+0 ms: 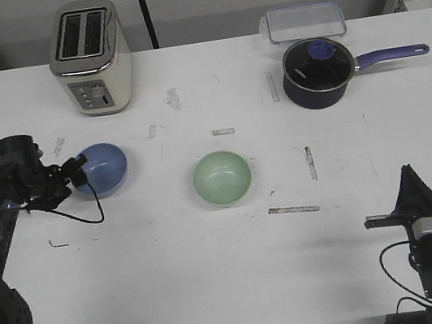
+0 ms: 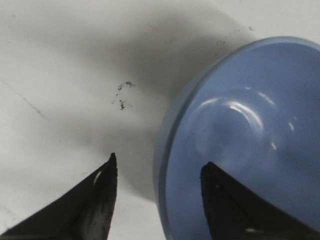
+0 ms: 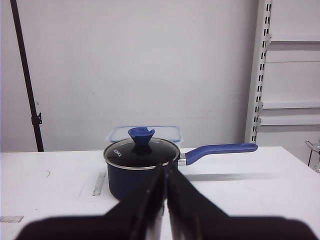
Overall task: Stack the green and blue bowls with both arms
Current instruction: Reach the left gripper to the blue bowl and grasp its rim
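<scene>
The light blue bowl (image 1: 104, 168) lies at the table's left, tipped on its side with its hollow turned toward my left gripper (image 1: 77, 169). In the left wrist view the blue bowl (image 2: 250, 115) fills one side. My left gripper (image 2: 160, 160) is open and straddles the bowl's rim: one finger is over the hollow, the other outside above the table. The pale green bowl (image 1: 222, 178) sits upright mid-table, untouched. My right gripper (image 1: 410, 180) rests shut and empty at the near right, far from both bowls, its shut tips (image 3: 165, 169) pointing toward the saucepan.
A silver toaster (image 1: 90, 57) stands at the back left. A dark navy saucepan (image 1: 315, 72) with a purple handle and a clear lidded box (image 1: 302, 22) sit at the back right. Tape marks dot the white table (image 1: 218, 277).
</scene>
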You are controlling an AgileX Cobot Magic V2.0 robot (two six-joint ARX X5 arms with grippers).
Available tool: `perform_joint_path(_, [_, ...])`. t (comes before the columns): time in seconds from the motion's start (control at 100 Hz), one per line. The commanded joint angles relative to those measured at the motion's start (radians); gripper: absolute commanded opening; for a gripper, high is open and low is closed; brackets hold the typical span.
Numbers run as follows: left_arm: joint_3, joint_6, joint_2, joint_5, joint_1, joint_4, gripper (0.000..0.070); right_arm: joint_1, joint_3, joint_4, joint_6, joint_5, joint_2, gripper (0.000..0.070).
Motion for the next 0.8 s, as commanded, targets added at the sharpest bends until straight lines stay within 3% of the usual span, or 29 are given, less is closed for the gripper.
perform_joint_path(0.0, [0.021, -0.006, 0.031, 0.004, -0.006, 0.0, 0.0299, 0.001, 0.005, 0.013, 0.01, -0.003, -0.001, 0.0003])
perform_joint_path(0.13, [0.021, -0.012, 0.049, 0.003, -0.019, 0.012, 0.0158, 0.001, 0.005, 0.013, 0.01, -0.003, -0.001, 0.0003])
perform_joint_path(0.21, [0.021, -0.016, 0.052, 0.003, -0.023, 0.013, 0.0112, 0.001, 0.005, 0.013, 0.01, -0.003, -0.001, 0.0003])
perform_joint_path(0.31, [0.021, -0.021, 0.052, -0.005, -0.023, 0.013, 0.0102, 0.001, 0.005, 0.013, 0.01, -0.003, -0.001, 0.0003])
perform_joint_path(0.43, [0.021, -0.02, 0.052, -0.016, -0.023, 0.012, 0.0003, 0.001, 0.005, 0.013, 0.01, -0.003, -0.001, 0.0003])
perform_joint_path(0.79, [0.029, -0.046, -0.023, -0.01, -0.063, 0.008, 0.0001, 0.001, 0.005, 0.013, 0.01, -0.003, -0.001, 0.0003])
